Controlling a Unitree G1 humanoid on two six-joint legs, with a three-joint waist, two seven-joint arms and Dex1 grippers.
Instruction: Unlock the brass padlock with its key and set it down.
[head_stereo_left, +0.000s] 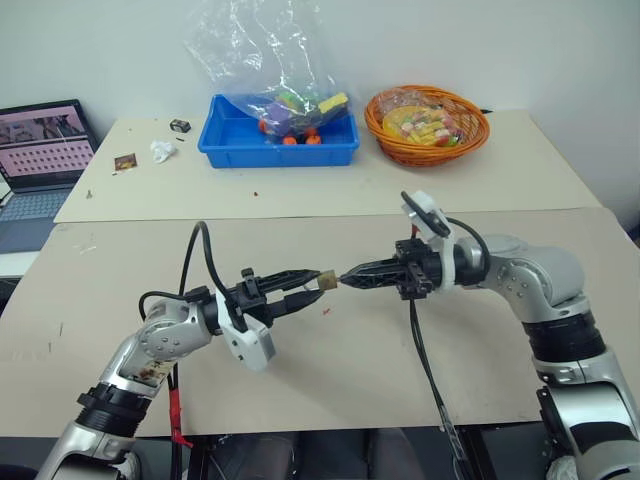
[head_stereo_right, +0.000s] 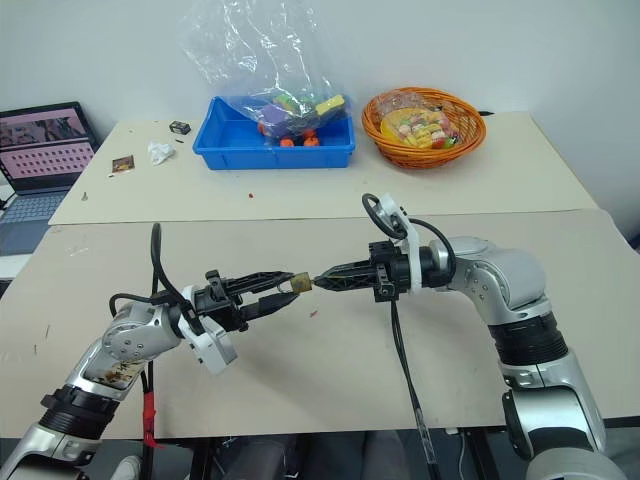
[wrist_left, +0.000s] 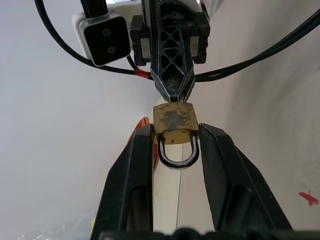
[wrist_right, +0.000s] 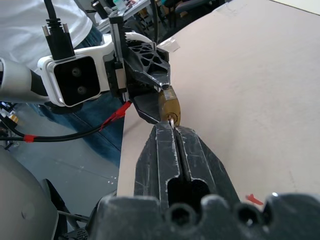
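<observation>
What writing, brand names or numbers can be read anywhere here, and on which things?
None can be read.
Small brass padlock: its face shows dark worn blotches, no legible letters.
Open laptop screen: rows of small pictures, any text too small to read.
Small dark card on the far table: too small to read.

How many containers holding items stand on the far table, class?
2. A blue bin stands near the far table's middle, with a clear plastic bag rising from it. An orange basket of colourful pieces stands just to its right. The bag may hide more.
</observation>
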